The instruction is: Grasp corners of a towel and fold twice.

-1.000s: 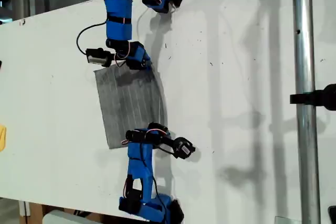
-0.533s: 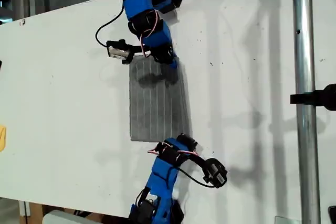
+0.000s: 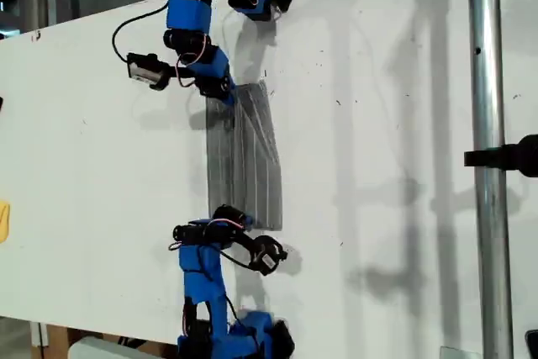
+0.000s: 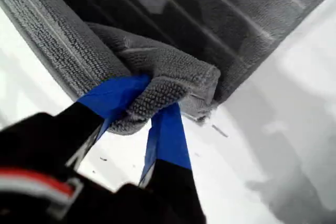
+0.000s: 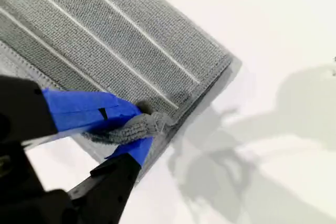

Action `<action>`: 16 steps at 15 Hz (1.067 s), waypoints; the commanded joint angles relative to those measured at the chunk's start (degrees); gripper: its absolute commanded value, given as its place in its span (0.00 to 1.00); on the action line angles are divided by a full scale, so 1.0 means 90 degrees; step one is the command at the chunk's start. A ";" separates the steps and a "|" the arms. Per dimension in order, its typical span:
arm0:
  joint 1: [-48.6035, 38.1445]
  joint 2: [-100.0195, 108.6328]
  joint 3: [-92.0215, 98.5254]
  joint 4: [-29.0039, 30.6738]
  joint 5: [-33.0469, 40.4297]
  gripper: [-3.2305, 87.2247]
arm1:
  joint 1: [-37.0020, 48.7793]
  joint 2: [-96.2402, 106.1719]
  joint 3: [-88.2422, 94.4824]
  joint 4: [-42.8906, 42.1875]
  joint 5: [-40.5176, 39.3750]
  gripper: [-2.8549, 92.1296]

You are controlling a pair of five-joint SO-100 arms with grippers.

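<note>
Towel (image 3: 244,157) lies partly doubled, a corner pinched in my first gripper (image 4: 149,106) and second gripper (image 5: 131,129); folding unfinished.

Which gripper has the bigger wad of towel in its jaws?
My first gripper: a thick, folded-over bunch of the towel sits between its jaws. My second gripper pinches only a thin bit at the towel's edge.
</note>
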 commanded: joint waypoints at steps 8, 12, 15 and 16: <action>-0.2168 0.0332 -0.0752 0.0205 0.1279 0.01 | 0.2998 -0.0937 -0.1621 -0.0566 -0.2939 0.03; -0.1289 -0.0205 -0.0664 0.0137 0.0547 0.01 | 0.2637 -0.1162 -0.0352 -0.1064 -0.2510 0.03; -0.0566 -0.0635 -0.0908 0.0107 -0.0098 0.01 | 0.2295 -0.1045 0.0313 -0.0977 -0.2109 0.03; -0.0371 -0.0859 -0.1016 0.0107 -0.0303 0.01 | 0.2217 -0.1035 0.0479 -0.0967 -0.2012 0.03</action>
